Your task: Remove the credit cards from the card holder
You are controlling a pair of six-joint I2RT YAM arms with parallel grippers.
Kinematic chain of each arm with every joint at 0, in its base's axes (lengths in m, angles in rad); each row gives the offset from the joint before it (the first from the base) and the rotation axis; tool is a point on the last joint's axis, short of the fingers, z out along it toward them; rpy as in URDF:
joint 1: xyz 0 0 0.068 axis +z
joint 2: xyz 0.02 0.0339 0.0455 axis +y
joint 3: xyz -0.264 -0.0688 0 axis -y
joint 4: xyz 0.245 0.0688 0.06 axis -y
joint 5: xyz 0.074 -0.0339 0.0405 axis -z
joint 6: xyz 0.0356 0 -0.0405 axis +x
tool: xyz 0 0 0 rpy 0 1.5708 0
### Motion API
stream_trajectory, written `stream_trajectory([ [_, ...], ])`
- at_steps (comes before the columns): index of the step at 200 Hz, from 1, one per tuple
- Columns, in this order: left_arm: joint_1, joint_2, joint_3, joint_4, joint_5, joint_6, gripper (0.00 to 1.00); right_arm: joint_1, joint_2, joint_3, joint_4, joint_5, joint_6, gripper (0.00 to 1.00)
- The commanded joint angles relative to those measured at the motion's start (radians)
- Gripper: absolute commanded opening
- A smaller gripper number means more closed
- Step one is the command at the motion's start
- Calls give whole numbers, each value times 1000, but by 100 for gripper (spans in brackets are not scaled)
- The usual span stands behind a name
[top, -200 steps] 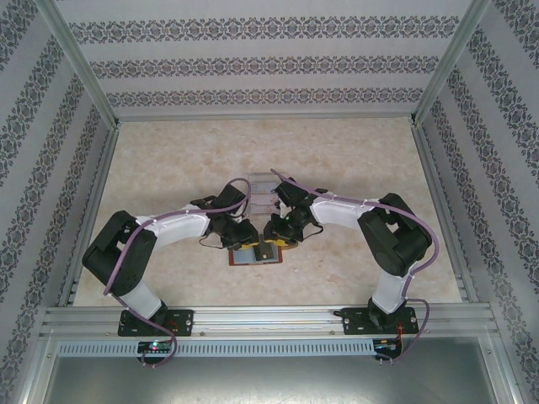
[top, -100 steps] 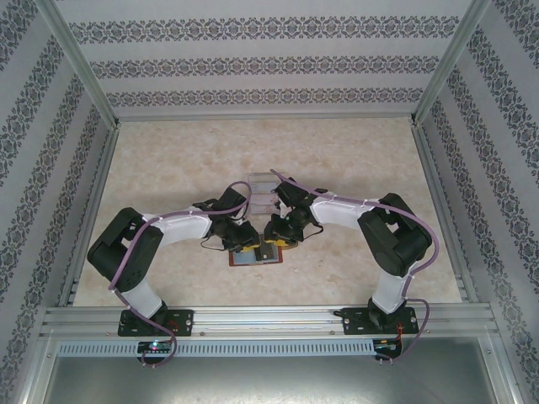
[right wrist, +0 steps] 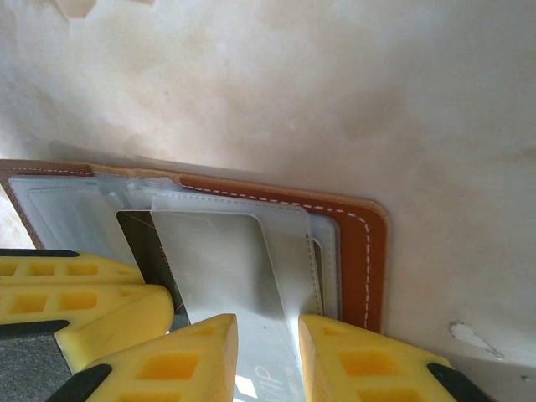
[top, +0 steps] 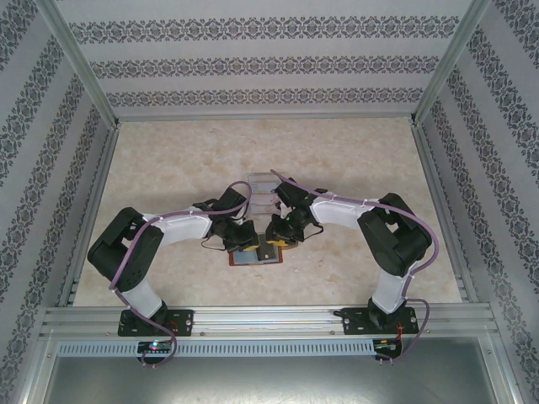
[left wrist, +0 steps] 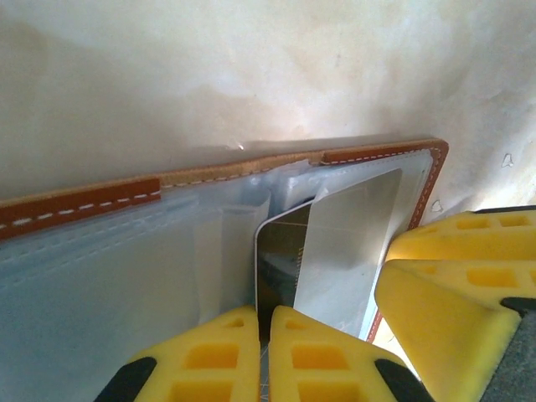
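The brown leather card holder (top: 257, 258) lies open on the table between both arms, its stitched rim (left wrist: 84, 205) (right wrist: 356, 251) framing clear grey-blue pockets. My left gripper (top: 246, 243) (left wrist: 264, 322) is shut on the edge of a dark card (left wrist: 280, 251) (right wrist: 136, 239) sticking out of a pocket. The rest of that card (left wrist: 352, 226) (right wrist: 226, 268) lies under the frosted clear pocket. My right gripper (top: 274, 239) (right wrist: 268, 335) is open, its yellow fingers straddling part of that pocket. Both pairs of fingers sit close together over the holder.
A clear acrylic tiered rack (top: 262, 187) stands just behind the two grippers. Marbled tabletop (top: 354, 160) stretches to the back and sides, bounded by patterned walls and aluminium frame rails (top: 253, 316) at the near edge.
The left arm's elbow has shifted slightly up and right in the top view over the last second. Both grippers stay over the holder with almost no movement.
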Motion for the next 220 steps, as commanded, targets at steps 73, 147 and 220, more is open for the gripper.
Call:
stream_trajectory([
  [73, -5, -74, 19, -132, -79, 52, 6, 11, 28, 7, -53, 32, -14, 28],
  [147, -1, -121, 74, -290, -122, 125, 5, 11, 32, 10, -55, 28, -17, 28],
  [220, -1, -110, 149, -429, -183, 175, 4, 11, 34, 16, -58, 28, -19, 28],
])
